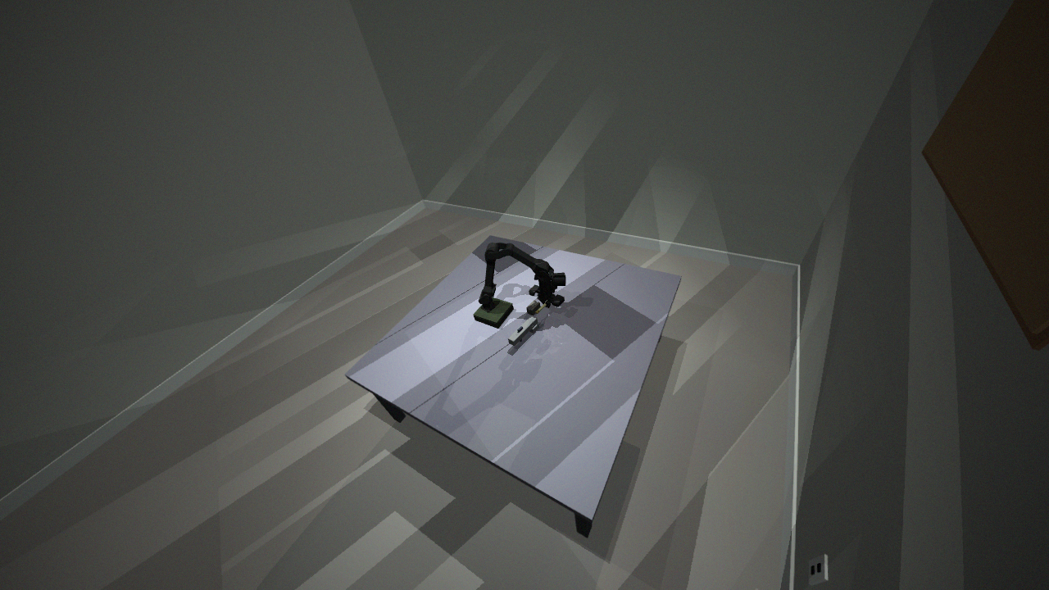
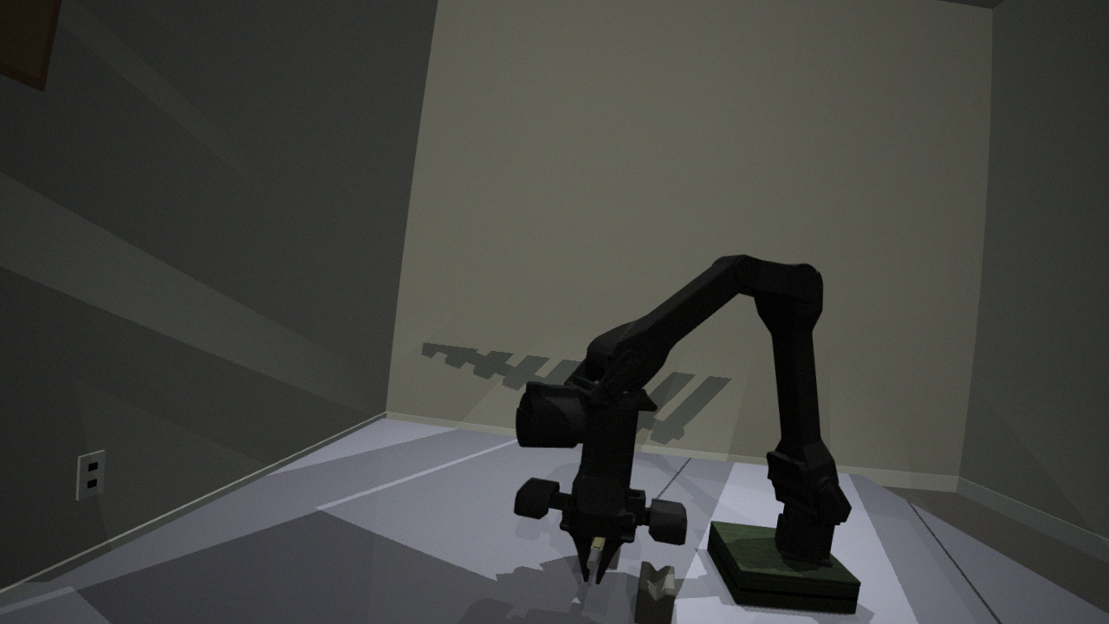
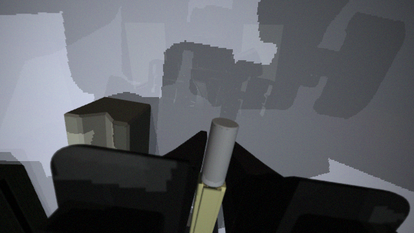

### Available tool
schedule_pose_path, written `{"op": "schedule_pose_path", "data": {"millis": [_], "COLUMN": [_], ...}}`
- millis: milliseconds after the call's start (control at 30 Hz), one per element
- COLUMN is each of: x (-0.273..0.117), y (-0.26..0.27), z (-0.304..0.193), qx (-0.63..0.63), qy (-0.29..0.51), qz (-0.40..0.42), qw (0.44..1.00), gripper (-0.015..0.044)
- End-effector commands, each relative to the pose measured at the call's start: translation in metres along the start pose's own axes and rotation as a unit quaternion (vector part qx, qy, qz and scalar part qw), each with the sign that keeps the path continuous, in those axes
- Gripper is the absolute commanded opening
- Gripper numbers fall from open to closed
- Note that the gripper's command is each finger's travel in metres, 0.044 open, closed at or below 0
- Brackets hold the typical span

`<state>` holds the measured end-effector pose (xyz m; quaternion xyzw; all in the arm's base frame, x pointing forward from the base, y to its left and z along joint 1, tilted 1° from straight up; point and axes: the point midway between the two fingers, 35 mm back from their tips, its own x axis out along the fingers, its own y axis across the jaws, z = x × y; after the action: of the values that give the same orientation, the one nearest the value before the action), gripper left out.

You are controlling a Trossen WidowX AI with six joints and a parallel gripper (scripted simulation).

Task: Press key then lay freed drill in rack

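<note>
The drill (image 1: 541, 308) (image 2: 595, 554) (image 3: 220, 152) has a pale grey cylinder and a yellow body. My gripper (image 1: 547, 303) (image 2: 593, 579) (image 3: 212, 138) is shut on it, fingers pointing down, and holds it above the table. The rack (image 1: 533, 306) (image 2: 656, 599) (image 3: 127, 111), a grey-brown block with a V notch, stands beside the drill, not under it, to the left in the wrist view. A long pale block (image 1: 517, 338) lies on the table with a small dark piece on top, which looks like the key. Whether the key is down is too small to tell.
The arm's green base (image 1: 492, 315) (image 2: 744, 570) stands on the table (image 1: 579, 469) (image 2: 434, 497), near the rack. The long pale block lies close to the rack in the top view. Arm shadows and light bands cross the table.
</note>
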<state>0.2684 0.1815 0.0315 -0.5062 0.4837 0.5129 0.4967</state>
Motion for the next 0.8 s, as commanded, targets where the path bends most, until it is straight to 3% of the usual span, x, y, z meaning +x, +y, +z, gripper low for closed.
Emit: {"op": "schedule_pose_path", "data": {"millis": [0, 767], "x": [-0.003, -0.013], "y": [0.000, 0.000], "z": [0.001, 0.000], "qx": [-0.002, -0.002], "qy": [-0.002, -0.002], "qz": [-0.001, -0.001], "qw": [1.000, 1.000], "gripper": [0.0000, 0.0000]}}
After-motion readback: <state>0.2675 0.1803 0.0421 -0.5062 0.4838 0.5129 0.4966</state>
